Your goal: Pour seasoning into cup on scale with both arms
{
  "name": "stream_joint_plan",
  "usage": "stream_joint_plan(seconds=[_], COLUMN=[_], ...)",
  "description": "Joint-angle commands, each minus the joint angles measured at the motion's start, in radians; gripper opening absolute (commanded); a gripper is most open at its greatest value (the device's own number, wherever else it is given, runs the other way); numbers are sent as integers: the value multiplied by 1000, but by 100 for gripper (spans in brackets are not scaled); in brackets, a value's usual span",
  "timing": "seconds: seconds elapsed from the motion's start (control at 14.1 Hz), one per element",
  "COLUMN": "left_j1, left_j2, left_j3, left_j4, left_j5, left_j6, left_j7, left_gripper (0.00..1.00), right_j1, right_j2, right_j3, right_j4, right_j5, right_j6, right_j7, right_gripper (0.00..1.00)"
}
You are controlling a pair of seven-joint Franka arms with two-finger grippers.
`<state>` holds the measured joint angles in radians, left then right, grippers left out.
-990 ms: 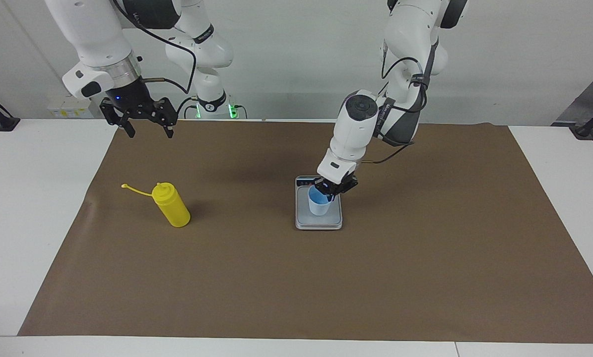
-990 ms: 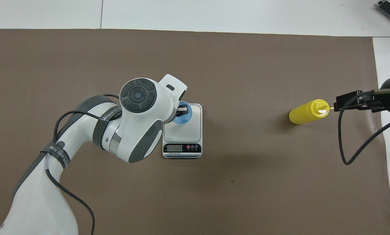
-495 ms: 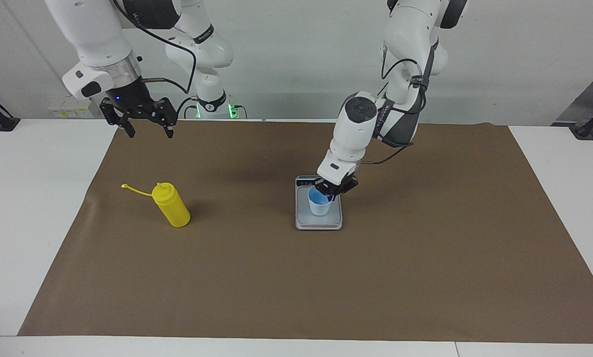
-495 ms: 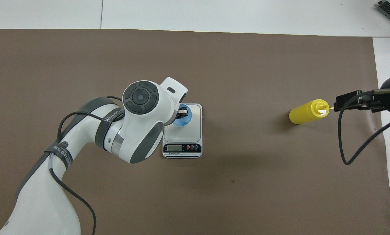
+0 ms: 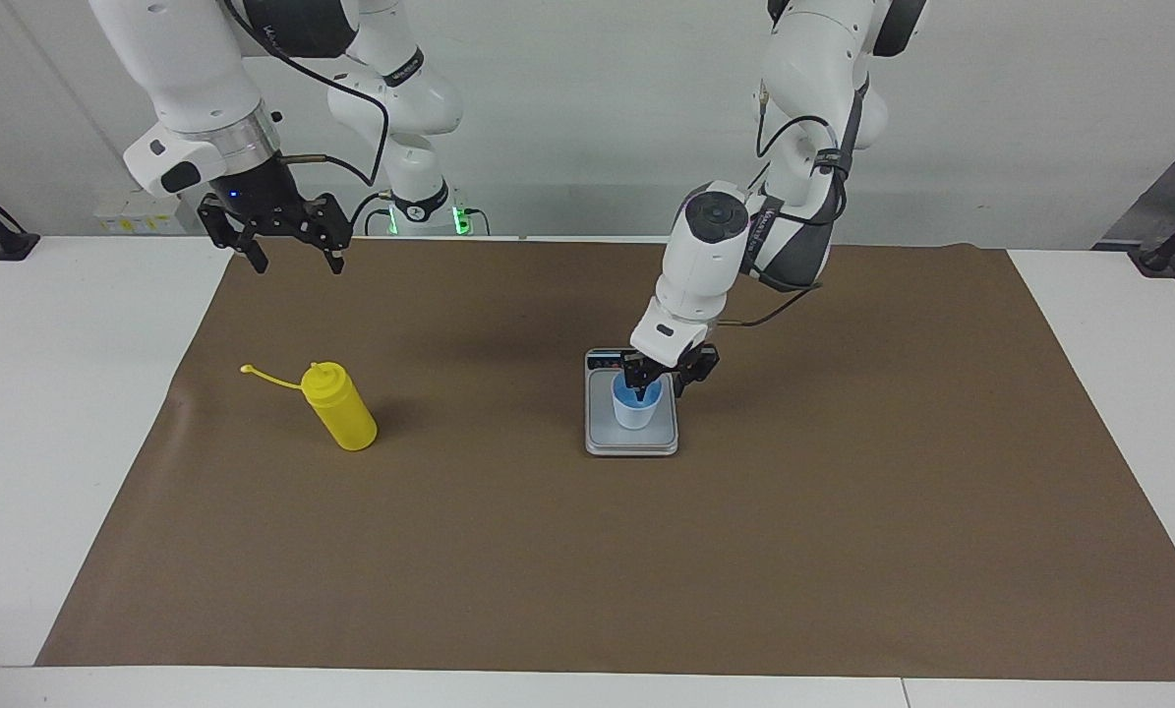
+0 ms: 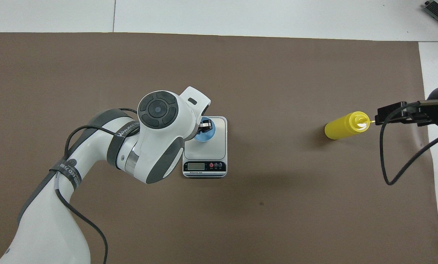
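On the scale (image 5: 631, 438) the cup (image 5: 636, 403) is set for weighing, the left gripper (image 5: 658, 382) parted astride its rim, while the right gripper (image 5: 292, 258) is held wide above the mat, the seasoning (image 5: 341, 406) untouched.

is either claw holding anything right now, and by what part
Nothing is held. The left claw stands open astride the cup rim on the scale; the right claw hangs open, empty.

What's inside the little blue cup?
One finger of the left claw dips inside the blue cup, which stands on the scale. Blue wall shows around it; the claw covers the cup's bottom.
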<state>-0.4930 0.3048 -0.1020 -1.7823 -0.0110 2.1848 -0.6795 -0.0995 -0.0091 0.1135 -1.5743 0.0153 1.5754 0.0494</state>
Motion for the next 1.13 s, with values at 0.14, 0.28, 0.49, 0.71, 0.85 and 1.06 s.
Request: stream_joint_plan(seconds=[0.14,0.28,0.49,0.71,0.85,1.06], left_j1=[72,123,224,306,373,454], left_j2=[-124,-151,-223,-274,-291,-305], left_j3=[13,13,10,13,13,15], left_j4=[-2,20,14,3,3,-2], left_j5=[45,45,36,28,17,10], left_j6=[-109,-167,-253,-321,-359,-387], left_j7=[88,193,398,564,680,803], left_gripper=[100,100,100,100,100,100], right_j1=[-13,-12,-13,-13,-13,-16], right_j2=[-26,-26,-26,-26,-26,-26], right_j3=[6,6,6,6,6,6], right_j4=[-32,-32,-32,-32,-32,-32], right_j5=[12,12,12,12,12,12], right_j6=[14,14,14,14,14,14], right_j7=[10,9,9,9,9,6], right_gripper=[100,100,100,100,100,100])
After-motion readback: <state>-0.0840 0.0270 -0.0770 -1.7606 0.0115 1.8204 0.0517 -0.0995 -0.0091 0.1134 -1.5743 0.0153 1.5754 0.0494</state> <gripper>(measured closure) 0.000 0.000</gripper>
